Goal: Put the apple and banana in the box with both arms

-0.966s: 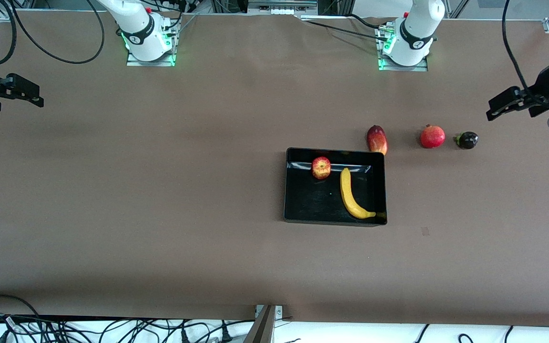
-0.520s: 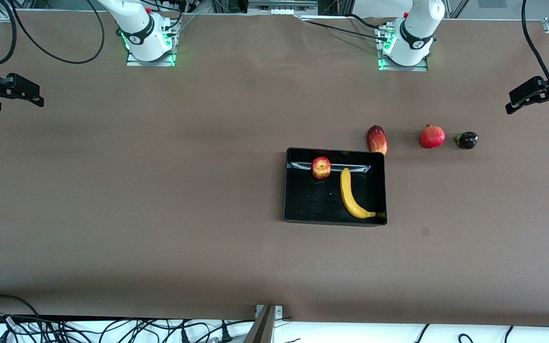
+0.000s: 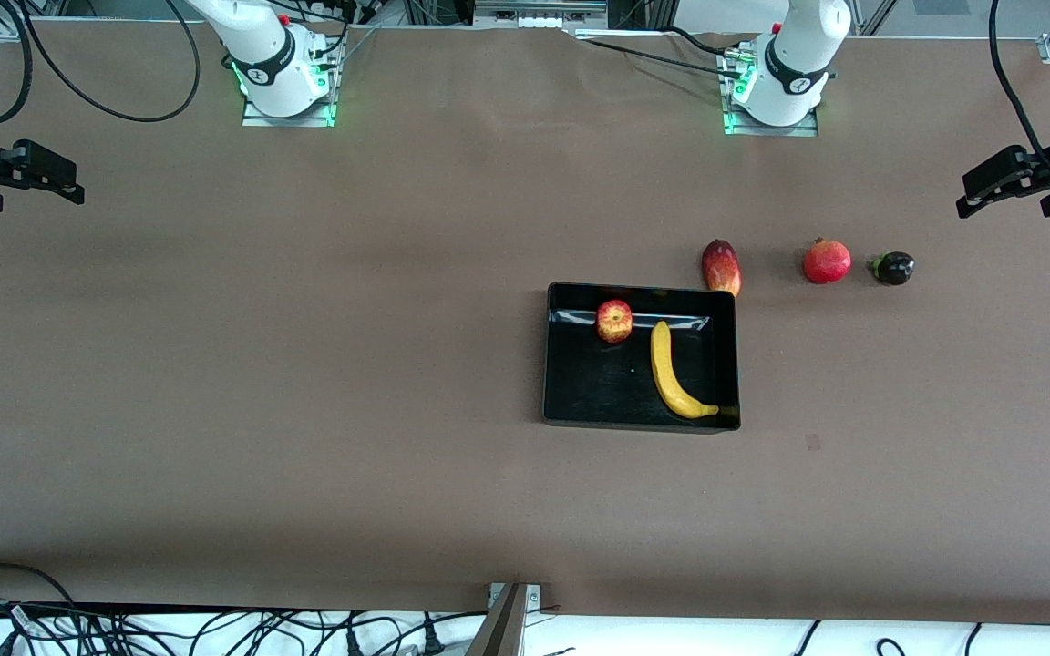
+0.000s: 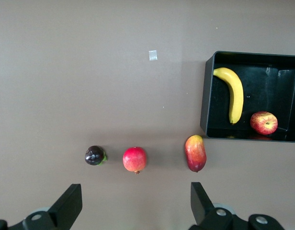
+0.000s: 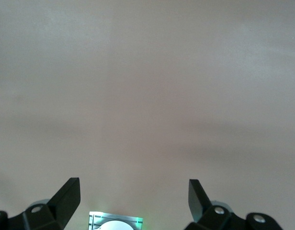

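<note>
The apple and the banana lie in the black box, the apple by the wall nearest the arm bases. All three show in the left wrist view: apple, banana, box. My left gripper is open and empty, high over the table at the left arm's end; its wrist view shows the spread jaws. My right gripper is open and empty, over bare table at the right arm's end.
Three fruits lie in a row on the table beside the box, toward the left arm's end: an oval red-yellow fruit, a round red fruit with a crown tip and a small dark fruit. The right arm's base shows between the jaws in its wrist view.
My left gripper has drawn away from the fruit row toward its end of the table. The right arm, the box and the fruits have not moved.
</note>
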### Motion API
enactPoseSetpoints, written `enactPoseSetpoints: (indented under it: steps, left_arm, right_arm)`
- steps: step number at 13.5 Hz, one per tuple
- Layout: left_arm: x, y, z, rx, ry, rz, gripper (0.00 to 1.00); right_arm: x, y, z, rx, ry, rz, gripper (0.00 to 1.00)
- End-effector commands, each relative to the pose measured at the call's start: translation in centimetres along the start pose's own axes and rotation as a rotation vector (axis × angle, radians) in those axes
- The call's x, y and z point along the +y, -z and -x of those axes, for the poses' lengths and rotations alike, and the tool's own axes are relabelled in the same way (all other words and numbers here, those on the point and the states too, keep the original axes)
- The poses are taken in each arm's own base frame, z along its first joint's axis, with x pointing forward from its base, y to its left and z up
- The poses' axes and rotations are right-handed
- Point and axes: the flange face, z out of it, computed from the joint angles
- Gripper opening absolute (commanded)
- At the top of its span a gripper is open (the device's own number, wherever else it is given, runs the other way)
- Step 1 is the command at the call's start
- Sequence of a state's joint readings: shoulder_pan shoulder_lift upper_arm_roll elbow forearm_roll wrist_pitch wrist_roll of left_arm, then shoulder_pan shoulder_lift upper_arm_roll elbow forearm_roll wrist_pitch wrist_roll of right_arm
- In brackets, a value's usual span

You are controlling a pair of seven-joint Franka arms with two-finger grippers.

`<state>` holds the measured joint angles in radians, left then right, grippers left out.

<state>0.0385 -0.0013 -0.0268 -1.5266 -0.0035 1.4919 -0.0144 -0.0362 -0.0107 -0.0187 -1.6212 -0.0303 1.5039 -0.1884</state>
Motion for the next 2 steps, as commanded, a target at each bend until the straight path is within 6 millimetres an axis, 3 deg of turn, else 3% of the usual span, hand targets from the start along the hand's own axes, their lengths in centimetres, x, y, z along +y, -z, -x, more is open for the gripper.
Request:
enactPoseSetpoints:
  steps: [1, 2]
  left_arm:
    - [0.25, 0.50, 0.68, 0.017, -0.021, -0.006, 1.00]
    - [0.25, 0.43, 0.68, 0.015, -0.021, -0.006, 1.00]
  right_arm:
    - [0.03, 0.59, 0.14, -0.006, -0.001, 0.009, 1.00]
    - [0.01, 0.57, 0.15, -0.007, -0.001, 0.007, 1.00]
